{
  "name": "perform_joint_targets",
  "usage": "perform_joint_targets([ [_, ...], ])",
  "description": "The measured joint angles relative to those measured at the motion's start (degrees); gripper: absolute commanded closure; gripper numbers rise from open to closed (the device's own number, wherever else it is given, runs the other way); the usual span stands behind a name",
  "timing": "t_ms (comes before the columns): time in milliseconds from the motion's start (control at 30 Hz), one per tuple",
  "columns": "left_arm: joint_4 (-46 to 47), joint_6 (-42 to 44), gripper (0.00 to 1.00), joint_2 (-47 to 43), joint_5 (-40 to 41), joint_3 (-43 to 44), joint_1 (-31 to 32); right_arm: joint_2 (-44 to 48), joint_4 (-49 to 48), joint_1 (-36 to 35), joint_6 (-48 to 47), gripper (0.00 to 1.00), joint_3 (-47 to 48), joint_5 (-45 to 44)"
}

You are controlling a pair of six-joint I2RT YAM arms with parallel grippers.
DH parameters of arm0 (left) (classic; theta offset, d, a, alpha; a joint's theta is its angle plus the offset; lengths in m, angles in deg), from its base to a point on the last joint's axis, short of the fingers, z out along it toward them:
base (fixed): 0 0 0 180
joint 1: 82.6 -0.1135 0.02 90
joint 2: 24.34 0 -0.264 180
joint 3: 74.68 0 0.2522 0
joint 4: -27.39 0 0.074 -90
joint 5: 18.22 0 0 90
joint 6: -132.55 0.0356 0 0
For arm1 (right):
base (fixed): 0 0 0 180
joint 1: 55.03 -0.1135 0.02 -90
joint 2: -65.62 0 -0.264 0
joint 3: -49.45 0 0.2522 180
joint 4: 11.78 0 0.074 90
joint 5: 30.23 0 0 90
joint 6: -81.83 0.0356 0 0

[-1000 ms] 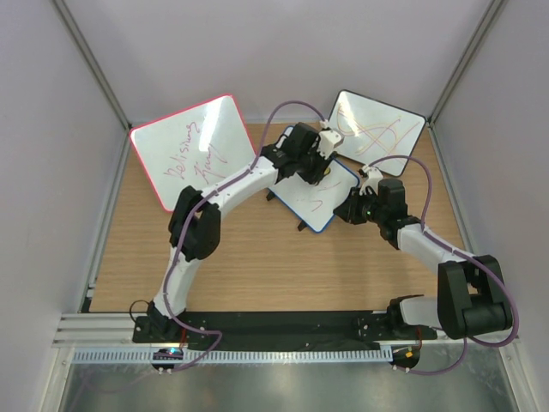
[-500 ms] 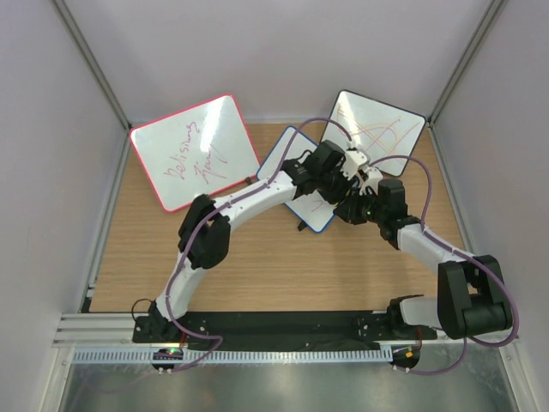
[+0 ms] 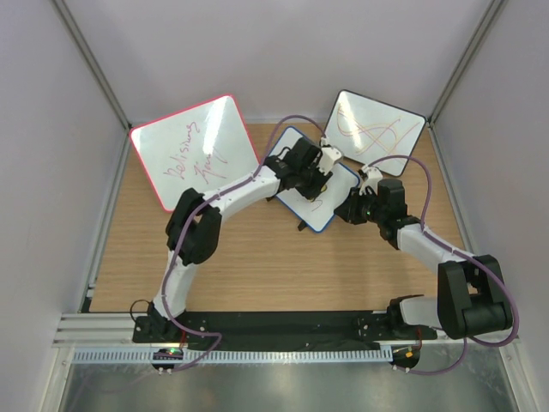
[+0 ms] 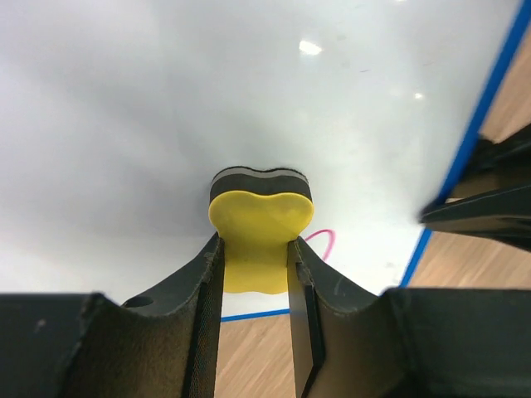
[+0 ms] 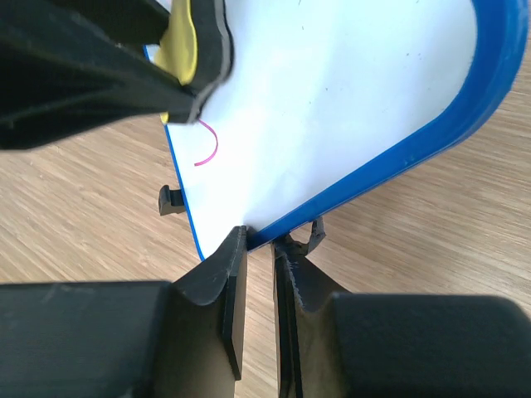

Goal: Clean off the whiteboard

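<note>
The blue-framed white rectangular whiteboard (image 3: 329,209), standing on small black feet (image 5: 170,200) near the wooden table's (image 3: 257,266) far edge, right of centre, looks light, stiff and slick. It would likely skid under wiping, so its rim is the place to hold. The right wrist view shows the right gripper (image 5: 259,242) clenched on that rim beside a red ink curl (image 5: 207,148), while the left wrist view shows the left gripper (image 4: 255,245) grasping a yellow, black-felted eraser (image 4: 260,224) against the board.

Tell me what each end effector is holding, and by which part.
The left end effector pinches the yellow eraser by its two sides, pad against the whiteboard. The right end effector clamps the whiteboard's blue frame edge.
</note>
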State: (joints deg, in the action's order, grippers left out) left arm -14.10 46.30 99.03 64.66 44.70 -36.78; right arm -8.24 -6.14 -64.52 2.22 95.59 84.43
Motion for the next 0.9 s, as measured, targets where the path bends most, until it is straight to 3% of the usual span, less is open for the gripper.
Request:
perform_joint_targets([
  [400, 0.1, 1.3, 1.0, -0.8, 1.3, -1.8, -2.2, 0.0, 0.0, -0.1, -0.2, 0.99, 0.0, 0.0],
  [900, -0.4, -4.4, 1.0, -0.3, -2.4, -0.4, 4.7, 0.5, 0.3, -0.3, -0.2, 0.99, -0.1, -0.1],
])
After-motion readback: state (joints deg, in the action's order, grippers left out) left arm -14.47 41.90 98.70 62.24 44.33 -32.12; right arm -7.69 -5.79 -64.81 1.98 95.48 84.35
